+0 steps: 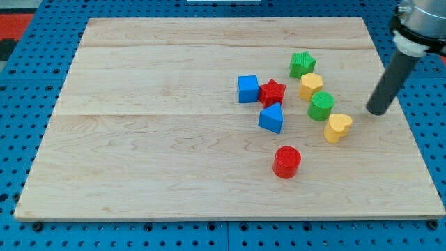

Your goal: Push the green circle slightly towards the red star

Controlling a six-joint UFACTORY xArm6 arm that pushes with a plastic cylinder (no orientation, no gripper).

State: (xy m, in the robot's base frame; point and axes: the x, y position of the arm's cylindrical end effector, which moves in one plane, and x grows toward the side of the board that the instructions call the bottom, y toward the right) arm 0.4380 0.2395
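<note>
The green circle [321, 106] stands on the wooden board right of centre, between a yellow block [311, 86] above it and a yellow heart [338, 127] below and to its right. The red star [272, 93] lies to the circle's left, touching a blue cube [247, 89] and a blue triangle [272, 118]. My tip [377, 111] rests on the board to the right of the green circle, well apart from it, and a little above and right of the yellow heart.
A green star [302, 64] sits above the yellow block. A red cylinder [286, 162] stands alone below the blue triangle. The board's right edge [404, 111] runs close to my tip, with blue pegboard beyond.
</note>
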